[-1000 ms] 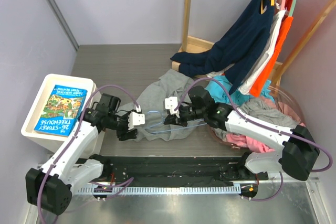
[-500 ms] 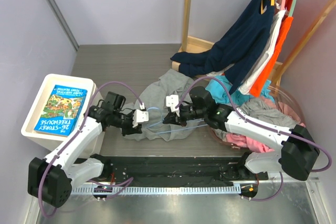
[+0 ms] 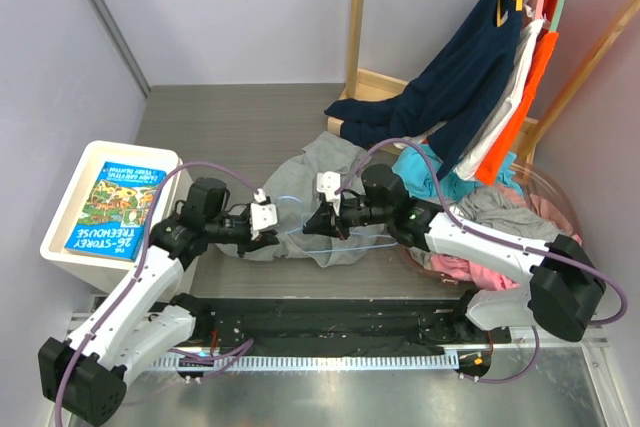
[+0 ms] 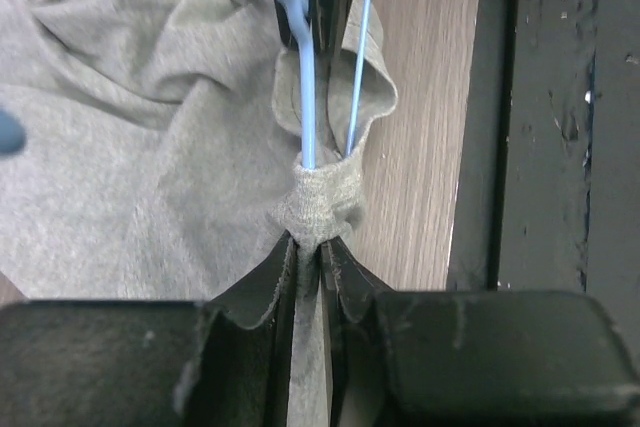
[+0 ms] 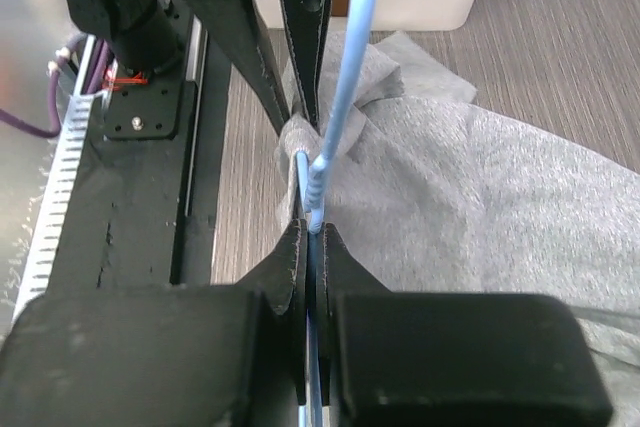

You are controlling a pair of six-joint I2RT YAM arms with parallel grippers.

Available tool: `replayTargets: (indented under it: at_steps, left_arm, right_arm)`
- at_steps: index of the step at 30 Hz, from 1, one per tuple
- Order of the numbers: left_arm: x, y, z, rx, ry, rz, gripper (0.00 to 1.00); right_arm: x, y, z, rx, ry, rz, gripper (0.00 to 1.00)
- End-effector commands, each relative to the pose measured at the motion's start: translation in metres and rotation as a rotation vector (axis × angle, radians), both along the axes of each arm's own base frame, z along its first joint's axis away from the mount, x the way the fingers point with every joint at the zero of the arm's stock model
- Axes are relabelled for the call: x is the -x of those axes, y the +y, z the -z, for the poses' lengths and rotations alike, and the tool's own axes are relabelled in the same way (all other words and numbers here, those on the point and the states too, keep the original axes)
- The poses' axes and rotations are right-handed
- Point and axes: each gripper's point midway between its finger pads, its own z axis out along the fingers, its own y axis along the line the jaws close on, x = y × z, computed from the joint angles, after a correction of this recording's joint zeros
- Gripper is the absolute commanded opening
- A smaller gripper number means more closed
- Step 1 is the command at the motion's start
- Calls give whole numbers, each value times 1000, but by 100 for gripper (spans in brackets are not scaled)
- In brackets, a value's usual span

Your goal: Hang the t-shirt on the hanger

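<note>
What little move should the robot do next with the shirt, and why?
Probably the left gripper should tug the t-shirt farther over the hanger: it pinches cloth bunched at the hanger's end, while the right gripper clamps its wire.

The only writing that can be read is on the cover of a book lying flat inside the white bin, seen from the overhead camera. Its title reads "THE 26-STOREY TREEHOUSE" in large pale letters on a blue ground. The title is set in stacked lines at the end of the cover nearest the bin's front wall. The words appear upside down in that view, their tops turned toward the front wall. Toward the bin's far wall, the opposite end of the cover carries more lines of print, too small to make out. Both wrist views show no legible text.
</note>
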Motion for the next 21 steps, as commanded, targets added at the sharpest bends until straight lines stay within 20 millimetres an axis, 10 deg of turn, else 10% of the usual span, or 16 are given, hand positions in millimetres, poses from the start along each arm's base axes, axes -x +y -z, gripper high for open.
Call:
replayTargets:
  at_steps: [1,16,21]
  left_arm:
    - [-1,-15,-22,100,-14,11,16]
    - [-8,-35,-37,152,-13,-7,21]
    - [-12,-36,-41,146,-15,-26,4]
  right_arm:
    - [-5,15,-28,-118,-1,7,1]
    - [-8,31,-50,-198,9,-6,1]
    - [-8,31,-56,-205,-4,-9,1]
